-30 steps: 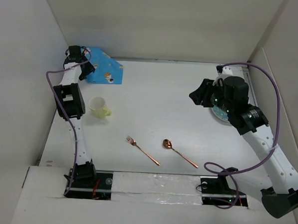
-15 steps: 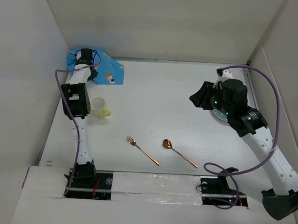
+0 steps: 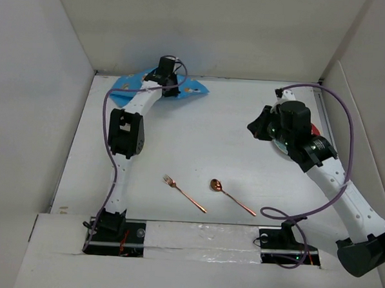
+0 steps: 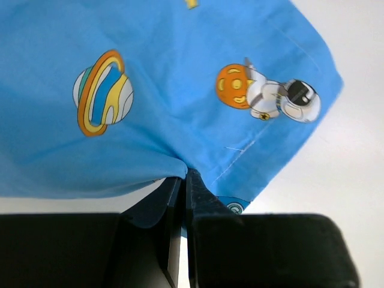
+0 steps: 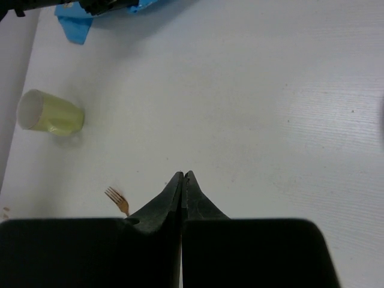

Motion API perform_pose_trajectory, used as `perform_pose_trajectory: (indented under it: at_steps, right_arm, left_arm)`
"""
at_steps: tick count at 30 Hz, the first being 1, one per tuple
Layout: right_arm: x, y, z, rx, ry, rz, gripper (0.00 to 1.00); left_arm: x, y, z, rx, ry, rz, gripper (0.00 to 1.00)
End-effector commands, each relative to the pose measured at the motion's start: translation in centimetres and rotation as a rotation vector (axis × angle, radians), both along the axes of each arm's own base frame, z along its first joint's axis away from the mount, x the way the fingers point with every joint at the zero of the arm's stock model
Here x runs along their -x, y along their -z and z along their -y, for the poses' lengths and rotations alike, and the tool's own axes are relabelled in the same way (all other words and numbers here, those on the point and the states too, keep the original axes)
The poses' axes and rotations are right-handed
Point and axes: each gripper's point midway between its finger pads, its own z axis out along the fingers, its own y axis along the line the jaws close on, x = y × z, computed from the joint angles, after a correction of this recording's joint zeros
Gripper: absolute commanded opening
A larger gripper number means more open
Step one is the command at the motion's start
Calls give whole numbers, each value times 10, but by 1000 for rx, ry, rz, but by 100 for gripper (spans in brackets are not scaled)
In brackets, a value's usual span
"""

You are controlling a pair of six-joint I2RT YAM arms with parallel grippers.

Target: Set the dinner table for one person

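My left hand (image 4: pixel 185 180), pinching the blue cartoon-printed cloth mat (image 4: pixel 180 90), holds it well beyond the slim copper fork (image 3: pixel 186 194) on the white bench (image 3: pixel 212 132).

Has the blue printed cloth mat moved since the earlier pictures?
Yes. The blue printed cloth mat slid right along the white tabletop's far edge, from its left corner.

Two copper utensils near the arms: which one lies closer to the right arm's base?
The spoon, the one with the round bowl; it lies to the right of the pronged fork, nearer that base.
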Motion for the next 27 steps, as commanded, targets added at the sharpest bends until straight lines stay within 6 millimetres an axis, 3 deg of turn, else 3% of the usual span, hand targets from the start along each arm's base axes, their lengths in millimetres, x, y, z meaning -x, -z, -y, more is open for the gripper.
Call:
perform_pose_trajectory:
  at_steps: [1, 3, 4, 5, 7, 9, 11, 13, 14, 17, 18, 20, 23, 27]
  right_arm:
    - [-19, 2, 4, 12, 73, 39, 0]
    - [-28, 10, 7, 12, 110, 28, 0]
    - [-35, 17, 11, 28, 144, 20, 2]
    - [-41, 22, 16, 34, 174, 15, 7]
    - [-54, 42, 26, 61, 254, -18, 31]
    - [-66, 54, 37, 61, 318, -45, 56]
    - [-80, 80, 50, 77, 378, -100, 63]
    - [-91, 94, 56, 61, 422, -142, 69]
    - [-99, 116, 62, 77, 445, -198, 69]
    - [-107, 143, 69, 71, 480, -300, 70]
    - [-107, 165, 66, 79, 483, -363, 70]
    - [-105, 181, 66, 42, 480, -428, 69]
    - [-97, 203, 62, 33, 478, -490, 68]
    - [-97, 220, 65, 54, 518, -538, 68]
  left_arm:
    - [33, -78, 66, 62, 204, 103, 0]
    - [60, -70, 94, 48, 293, 81, 0]
    - [79, -69, 122, 47, 350, 74, 0]
    - [89, -66, 134, 45, 380, 68, 0]
    - [117, -60, 158, 60, 434, 43, 0]
    - [135, -52, 164, 63, 453, 16, 0]
    - [147, -49, 170, 72, 455, -6, 0]
    - [161, -49, 172, 107, 482, -38, 17]
    - [165, -49, 171, 115, 481, -46, 33]
    - [168, -64, 159, 102, 434, -8, 53]
    - [170, -71, 147, 77, 390, 18, 57]
    - [171, -83, 132, 88, 331, 66, 63]
    - [161, -87, 103, 103, 217, 109, 62]
    - [162, -66, 60, 95, 65, 92, 61]
